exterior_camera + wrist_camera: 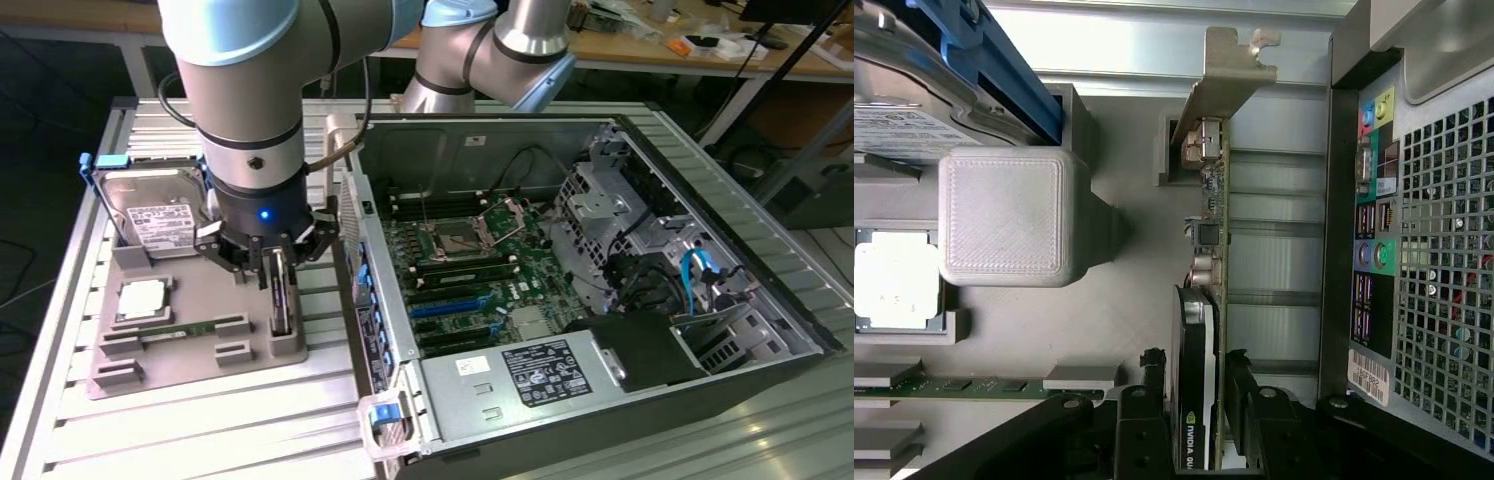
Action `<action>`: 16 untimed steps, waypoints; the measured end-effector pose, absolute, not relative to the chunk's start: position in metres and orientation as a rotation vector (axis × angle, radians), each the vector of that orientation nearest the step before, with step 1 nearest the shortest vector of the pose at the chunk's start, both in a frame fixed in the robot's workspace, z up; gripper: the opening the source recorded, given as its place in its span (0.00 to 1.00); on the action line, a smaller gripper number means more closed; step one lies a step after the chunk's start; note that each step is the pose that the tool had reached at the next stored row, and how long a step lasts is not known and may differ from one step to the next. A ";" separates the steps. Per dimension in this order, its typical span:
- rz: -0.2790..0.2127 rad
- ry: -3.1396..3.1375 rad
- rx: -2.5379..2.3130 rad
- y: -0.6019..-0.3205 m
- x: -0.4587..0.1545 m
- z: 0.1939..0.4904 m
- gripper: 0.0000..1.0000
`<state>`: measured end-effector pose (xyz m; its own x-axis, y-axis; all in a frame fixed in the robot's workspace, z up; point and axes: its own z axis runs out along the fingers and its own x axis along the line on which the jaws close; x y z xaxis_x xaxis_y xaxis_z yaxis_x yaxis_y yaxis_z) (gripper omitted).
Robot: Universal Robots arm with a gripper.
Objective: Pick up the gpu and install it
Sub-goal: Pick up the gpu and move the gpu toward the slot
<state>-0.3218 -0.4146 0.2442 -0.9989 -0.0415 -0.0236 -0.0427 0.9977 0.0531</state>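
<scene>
I was at the pick-up step. My hand straddled the gpu, which stood on edge in the grey tray, at the tray edge nearest the computer case. Whether it was clamped yet I could not tell. The grasp wanted a square, firm hold.

The gpu stands on edge in the tray, beside the computer case.

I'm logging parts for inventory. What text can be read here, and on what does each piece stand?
"NVIDIA QU", cut off at the picture's edge: on the black cover of the gpu.
Too blurred to read: the white label on the hard drive.
Too small to read: the label on the power supply.
Too small to read: the barcode sticker on the case's rear panel.
</scene>
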 end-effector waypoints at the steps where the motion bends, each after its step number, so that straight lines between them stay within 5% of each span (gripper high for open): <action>1: 0.084 3.117 -0.066 -0.415 -0.322 0.244 0.37; 8: 0.084 3.117 -0.066 -0.415 -0.322 0.244 0.27; 16: 0.084 3.117 -0.066 -0.415 -0.322 0.245 0.27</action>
